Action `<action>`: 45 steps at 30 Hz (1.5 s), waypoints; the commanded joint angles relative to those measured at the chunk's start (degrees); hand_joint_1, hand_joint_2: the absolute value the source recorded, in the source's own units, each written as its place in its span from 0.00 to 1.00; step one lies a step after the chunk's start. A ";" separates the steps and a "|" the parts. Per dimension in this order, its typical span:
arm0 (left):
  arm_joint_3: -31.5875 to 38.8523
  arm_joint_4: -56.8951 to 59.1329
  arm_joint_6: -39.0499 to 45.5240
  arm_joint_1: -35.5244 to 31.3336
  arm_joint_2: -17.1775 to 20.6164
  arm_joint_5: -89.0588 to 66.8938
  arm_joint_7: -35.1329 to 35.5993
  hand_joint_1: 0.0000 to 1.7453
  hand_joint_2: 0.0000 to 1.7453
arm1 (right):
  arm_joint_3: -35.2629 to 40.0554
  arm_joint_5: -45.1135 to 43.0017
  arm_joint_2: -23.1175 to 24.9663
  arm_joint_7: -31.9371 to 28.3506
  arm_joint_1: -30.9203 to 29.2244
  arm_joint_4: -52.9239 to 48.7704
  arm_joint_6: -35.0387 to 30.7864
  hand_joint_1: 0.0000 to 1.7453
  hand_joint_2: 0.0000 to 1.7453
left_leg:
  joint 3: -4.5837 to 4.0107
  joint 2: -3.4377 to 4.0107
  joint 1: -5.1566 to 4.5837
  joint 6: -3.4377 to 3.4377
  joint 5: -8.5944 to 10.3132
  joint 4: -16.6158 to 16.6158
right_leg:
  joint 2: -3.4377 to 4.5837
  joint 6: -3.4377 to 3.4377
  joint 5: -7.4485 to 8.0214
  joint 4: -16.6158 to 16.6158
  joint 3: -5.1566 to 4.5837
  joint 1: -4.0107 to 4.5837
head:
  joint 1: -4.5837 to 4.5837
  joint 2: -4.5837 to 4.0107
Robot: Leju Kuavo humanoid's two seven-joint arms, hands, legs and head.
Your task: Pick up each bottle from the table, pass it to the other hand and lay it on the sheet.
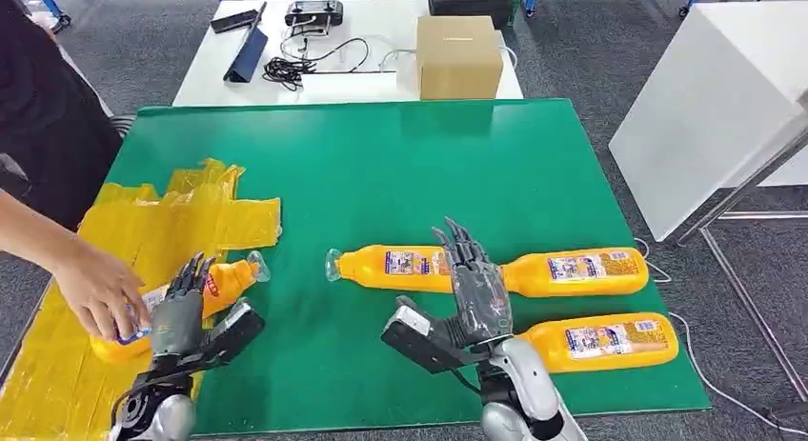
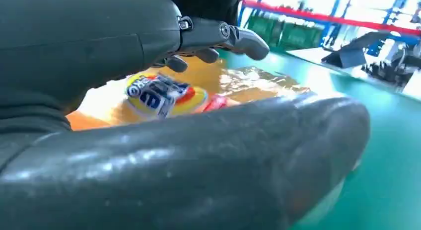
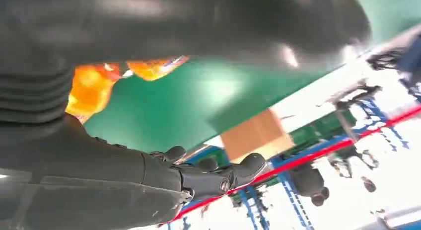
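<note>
An orange bottle [image 1: 221, 284] lies on the yellow sheet [image 1: 181, 217] at the table's left, cap pointing right. My left hand [image 1: 179, 312] hovers over its middle with fingers stretched and thumb apart, not gripping; in the left wrist view the bottle [image 2: 164, 96] lies between the fingers [image 2: 223, 36] and the thumb. A person's hand [image 1: 95, 289] holds the bottle's base. Three more orange bottles lie on the green table: one in the middle [image 1: 391, 265], one to its right [image 1: 581, 271], one nearer [image 1: 600, 341]. My right hand [image 1: 474, 289] is spread flat above the gap between the first two.
Behind the green table [image 1: 381, 165] stands a white table with a cardboard box [image 1: 458, 56], cables [image 1: 305, 65] and a dark tablet [image 1: 248, 50]. A white panel [image 1: 705, 108] stands at the right. The person's body [image 1: 38, 127] is close to the table's left edge.
</note>
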 commanded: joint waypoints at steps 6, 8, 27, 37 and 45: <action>8.86 -20.72 -22.70 5.32 -12.87 57.98 -6.61 0.00 0.00 | 1.62 10.15 -2.74 4.14 -3.42 9.11 2.63 0.00 1.00 | 0.11 0.05 0.08 -0.02 -0.12 0.05 | 0.00 0.06 -0.06 -0.08 0.19 0.08 | 0.00 0.00; 5.64 -23.21 -24.16 8.06 -12.69 60.59 -6.98 0.00 0.00 | 3.11 10.78 -2.15 4.60 -5.22 11.82 2.85 0.00 1.00 | 0.08 0.28 0.01 0.00 -0.11 0.00 | 0.26 0.06 0.01 -0.08 0.09 0.01 | 0.02 0.00; -7.61 -25.95 -21.74 6.23 -12.14 68.10 -8.60 0.00 0.00 | 7.74 11.18 4.67 8.15 -23.37 35.41 7.58 0.00 1.00 | 0.11 0.21 0.01 -0.03 -0.06 -0.04 | 0.16 0.06 0.02 -0.07 0.12 0.04 | 0.00 0.00; -7.12 -24.51 -21.98 4.47 -11.51 69.38 -8.17 0.00 0.00 | 7.78 10.14 7.72 8.81 -28.81 43.44 9.06 0.00 1.00 | 0.10 0.09 0.01 -0.03 -0.02 -0.04 | 0.04 0.05 0.00 -0.07 0.14 0.02 | 0.00 0.00; -7.19 -24.48 -21.95 4.52 -11.51 69.38 -8.17 0.00 0.00 | 7.82 10.04 7.74 8.82 -28.76 43.70 8.82 0.00 1.00 | 0.23 0.10 0.04 -0.04 -0.10 -0.04 | 0.04 0.07 -0.05 -0.11 0.28 0.04 | 0.00 0.00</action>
